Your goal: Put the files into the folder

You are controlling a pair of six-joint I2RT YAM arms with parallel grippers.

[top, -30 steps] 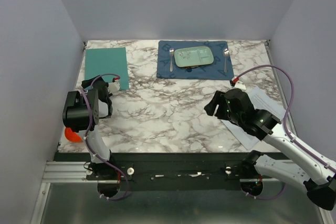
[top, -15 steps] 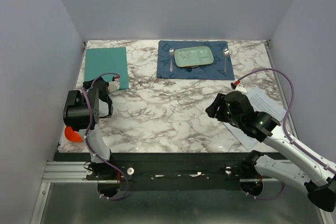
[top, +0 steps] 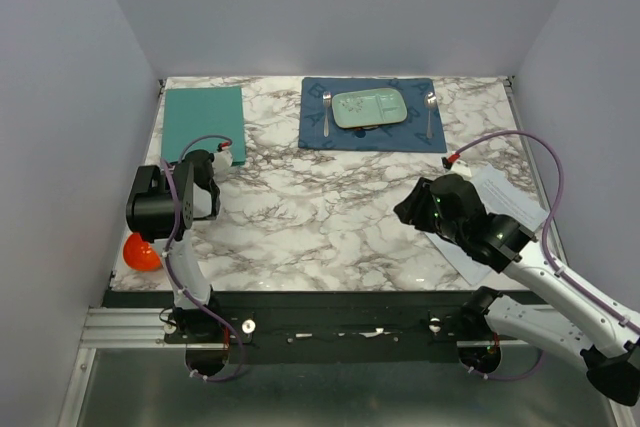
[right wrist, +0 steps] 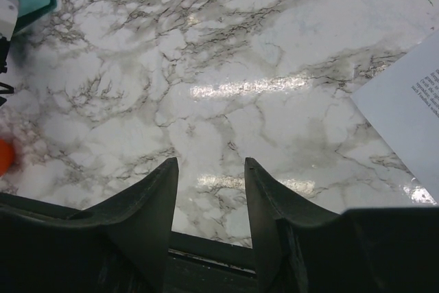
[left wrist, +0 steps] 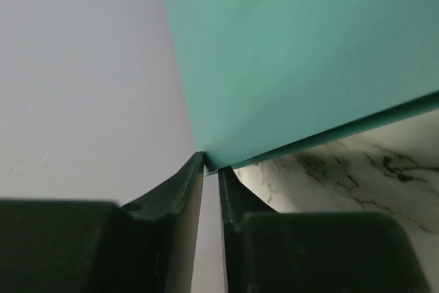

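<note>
The teal-green folder (top: pixel 203 122) lies at the far left of the marble table. My left gripper (top: pixel 207 161) is at its near edge. In the left wrist view the folder (left wrist: pixel 295 53) has its top leaf raised, and its corner sits between my fingertips (left wrist: pixel 197 162), which are nearly together on it. The files (top: pixel 500 209), white printed sheets, lie at the right edge, partly under my right arm. My right gripper (top: pixel 408 209) hovers left of them with its jaws apart and nothing between them (right wrist: pixel 209 166). One sheet corner (right wrist: pixel 405 101) shows on the right of the right wrist view.
A dark blue placemat (top: pixel 370 137) at the back centre holds a pale green plate (top: pixel 369 108), a fork (top: pixel 326 112) and a spoon (top: pixel 430 112). An orange object (top: pixel 140 252) sits at the near left corner. Grey walls close in on the left, back and right.
My left gripper has pushed forward to the folder's near edge and its jaws have closed on the corner. My right gripper's jaws have narrowed somewhat and the arm has shifted slightly.
</note>
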